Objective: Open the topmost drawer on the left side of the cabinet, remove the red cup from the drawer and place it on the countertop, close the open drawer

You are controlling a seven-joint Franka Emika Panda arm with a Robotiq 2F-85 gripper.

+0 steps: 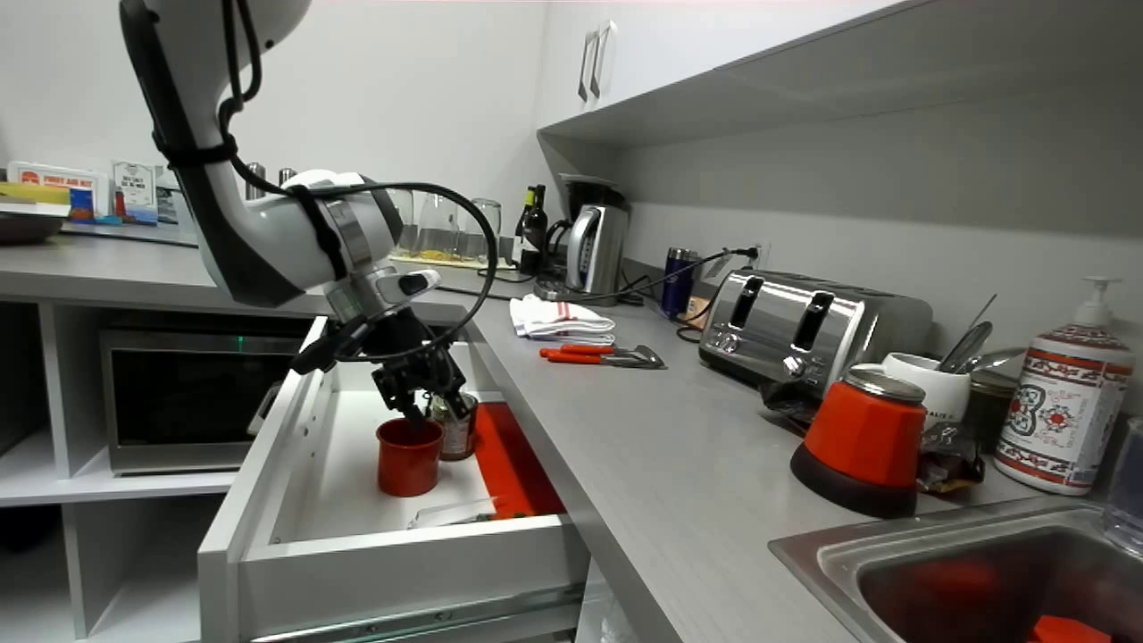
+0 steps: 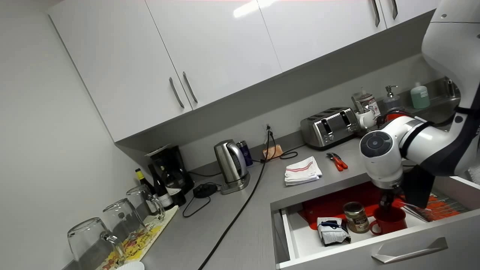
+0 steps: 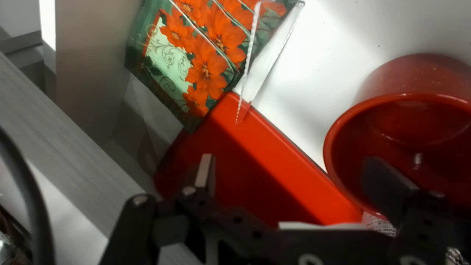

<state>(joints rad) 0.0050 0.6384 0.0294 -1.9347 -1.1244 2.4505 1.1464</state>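
The topmost drawer [image 1: 411, 572] of the white cabinet [image 1: 55, 397] stands open, and its front [image 2: 337, 260] shows in an exterior view. The glossy red cup [image 1: 409, 469] stands upright inside it, its handle toward a jar in an exterior view [image 2: 392, 223]. My gripper [image 1: 438, 413] reaches down into the drawer at the cup. In the wrist view the gripper [image 3: 294, 171] is open: one finger is inside the cup [image 3: 412, 73], the other outside over a red flat item [image 3: 290, 154]. The near rim lies between the fingers. The grey countertop [image 1: 625, 446] runs alongside.
A glass jar [image 2: 356, 217] stands close beside the cup, with a wrapped packet [image 2: 333, 229] near it. Poinsettia-patterned packs [image 3: 198, 59] lie in the drawer. On the countertop are a folded towel [image 1: 563, 319], red-handled tools [image 1: 594, 356], a toaster [image 1: 813, 326] and a red-orange vessel [image 1: 866, 429].
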